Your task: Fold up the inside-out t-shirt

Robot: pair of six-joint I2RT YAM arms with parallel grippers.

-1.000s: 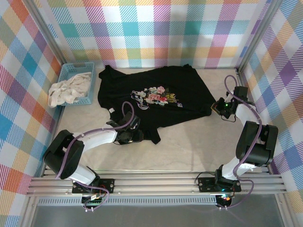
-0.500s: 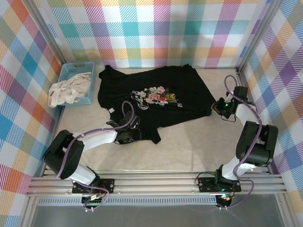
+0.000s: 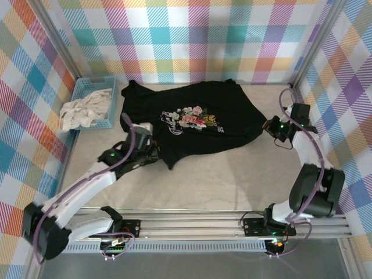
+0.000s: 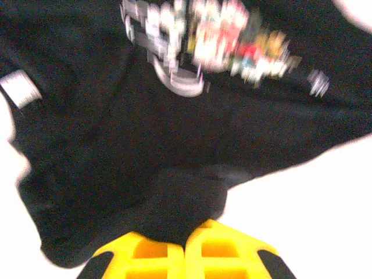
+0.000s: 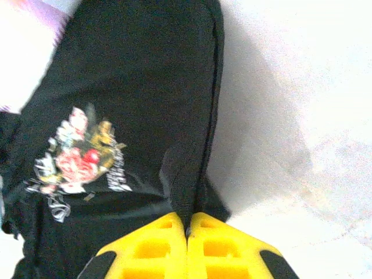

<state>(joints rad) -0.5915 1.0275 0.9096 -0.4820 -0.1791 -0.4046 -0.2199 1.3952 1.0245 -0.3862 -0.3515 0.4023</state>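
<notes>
Yellow claw (image 5: pixel 186 229) pinched on black t-shirt (image 5: pixel 145 87) edge, print visible.

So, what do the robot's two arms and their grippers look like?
The left arm and the right arm are alike: smooth white links joined by bulky black joints, with a thin purple cable looping along each and a small green light near the wrist. The left gripper and the right gripper have blocky bright yellow fingers with recessed pockets and black edges.

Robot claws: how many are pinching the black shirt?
2. The left gripper pinches the t-shirt at its near-left edge; the right gripper pinches its right edge.
</notes>
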